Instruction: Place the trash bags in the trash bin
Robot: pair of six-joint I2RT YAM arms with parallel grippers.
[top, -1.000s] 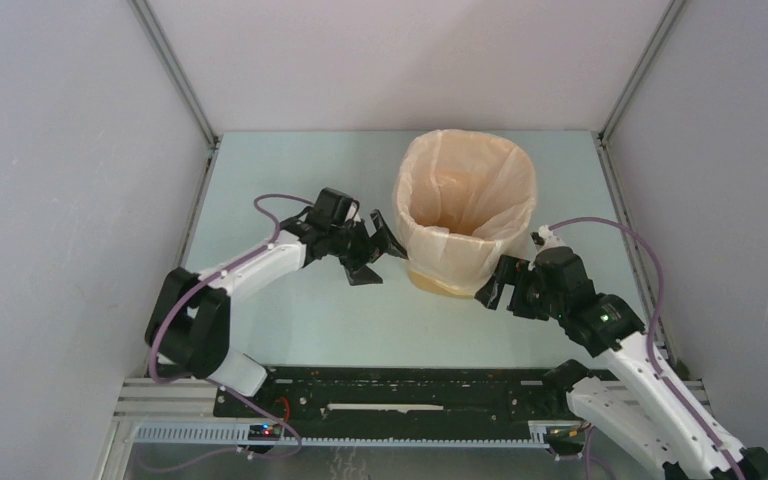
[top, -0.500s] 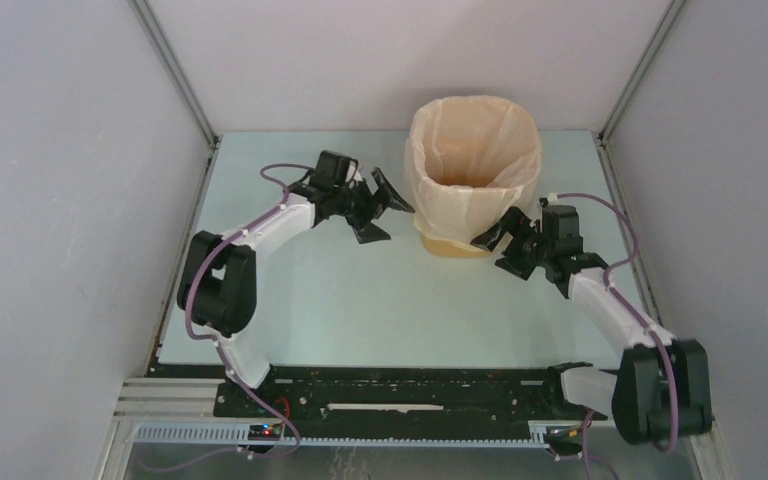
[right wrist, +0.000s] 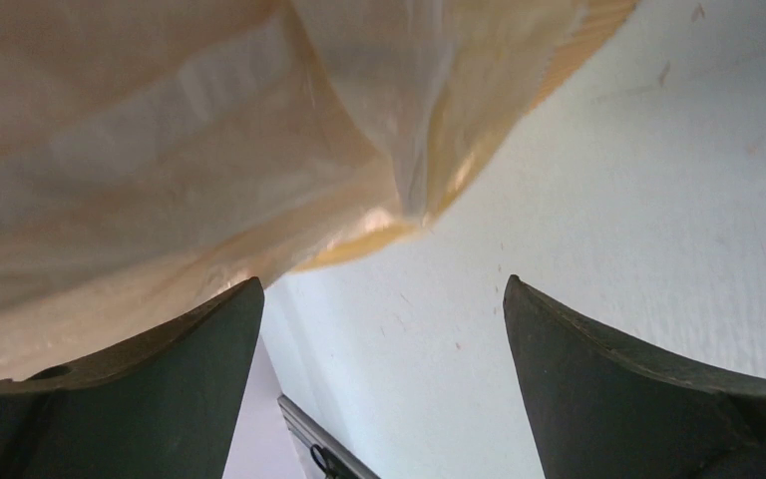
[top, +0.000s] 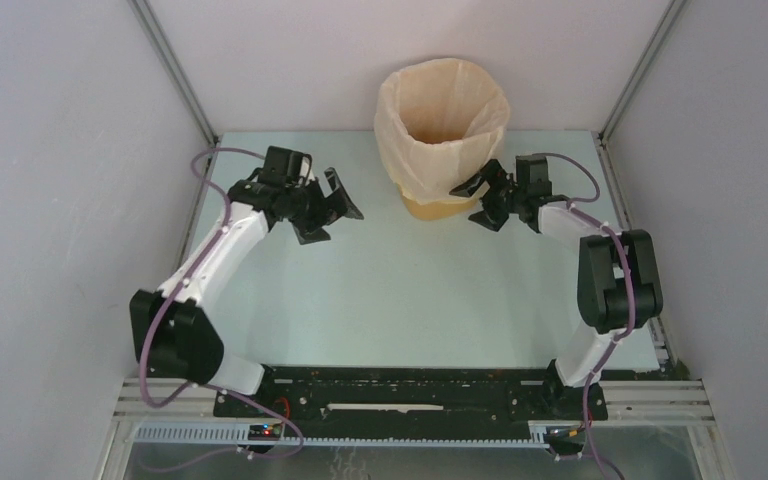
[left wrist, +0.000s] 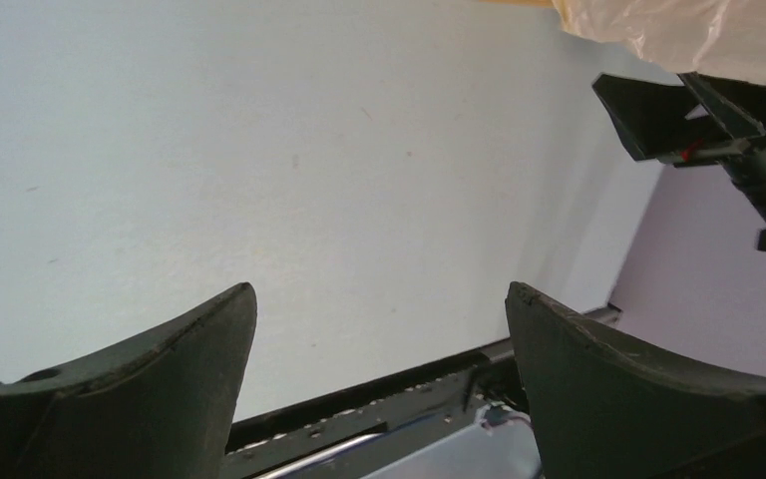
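The trash bin stands at the back middle of the table, lined and draped by the cream trash bag; only its yellow-orange base shows. The bag's edge hangs over the outside in the right wrist view and at the top right of the left wrist view. My right gripper is open and empty, just right of the bin's lower side, one finger close to the bag. My left gripper is open and empty, apart from the bin on its right.
The pale green table is bounded by grey walls with metal corner posts. A black rail runs along the near edge. The right arm's elbow stands folded near the right edge.
The bin with the bag has moved toward the back wall and a little left. The right gripper followed it back. The left gripper drew away to the left, away from the bin.
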